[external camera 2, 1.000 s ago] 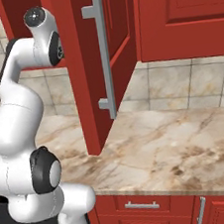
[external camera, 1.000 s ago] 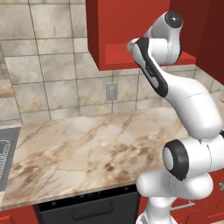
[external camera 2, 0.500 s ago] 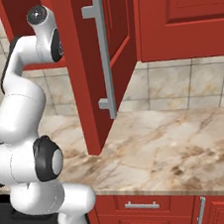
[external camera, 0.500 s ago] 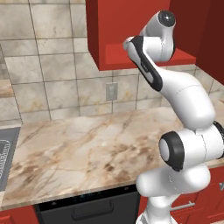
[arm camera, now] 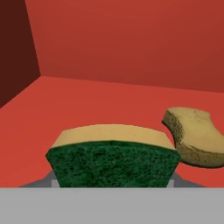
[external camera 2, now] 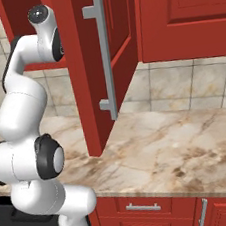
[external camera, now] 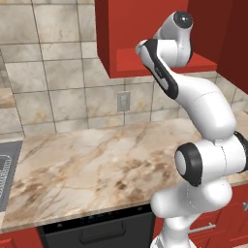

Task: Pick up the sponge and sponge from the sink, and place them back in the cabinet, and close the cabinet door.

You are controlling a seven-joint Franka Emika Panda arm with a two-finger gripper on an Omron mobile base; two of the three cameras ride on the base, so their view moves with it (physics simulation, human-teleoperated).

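You have two sponges in the cabinet point(arm camera: 122, 48): one green-topped sponge point(arm camera: 113, 162) and one tan sponge point(arm camera: 192, 136).

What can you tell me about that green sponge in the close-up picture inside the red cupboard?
The green sponge is a small rectangular block with two layers: a dark green, rough scouring face turned toward the camera and a smooth yellow foam layer behind it. It sits low and close in the hand view, inside the red cabinet, above its red shelf. Whether it rests on the shelf cannot be told, as its underside is hidden. A tan sponge lies on the shelf to its right, apart from it.
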